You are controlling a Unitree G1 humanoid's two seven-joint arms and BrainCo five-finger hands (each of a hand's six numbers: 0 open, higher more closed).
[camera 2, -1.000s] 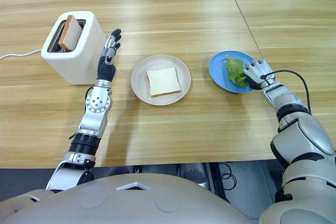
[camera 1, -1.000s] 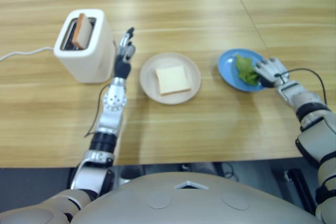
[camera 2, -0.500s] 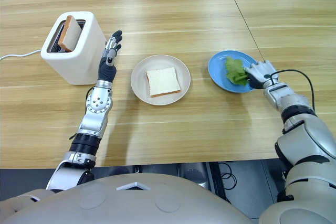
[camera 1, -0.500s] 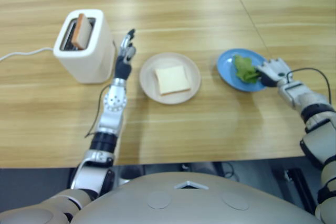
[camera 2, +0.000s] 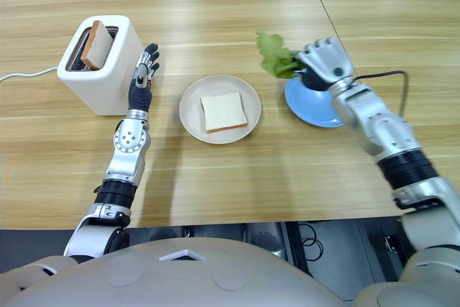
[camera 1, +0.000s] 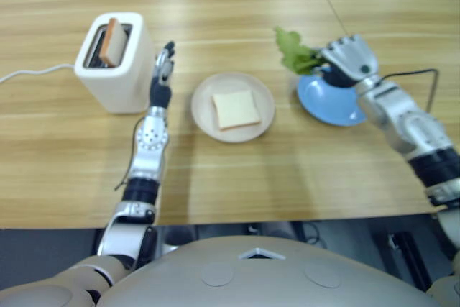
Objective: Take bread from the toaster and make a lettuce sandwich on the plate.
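Right hand (camera 2: 325, 62) has its fingers clamped on one edge of the lettuce leaf (camera 2: 273, 55), which juts out beyond them (judged light, limp, tear-prone); left hand (camera 2: 141, 77) has its fingers extended and empty.

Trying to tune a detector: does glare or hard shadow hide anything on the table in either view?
Right eye view: even light, only a soft sheen on the far wooden table; the square white bread slice on the round beige plate casts almost no shadow. Left eye view: the green lettuce leaf in the right hand shows no glare.
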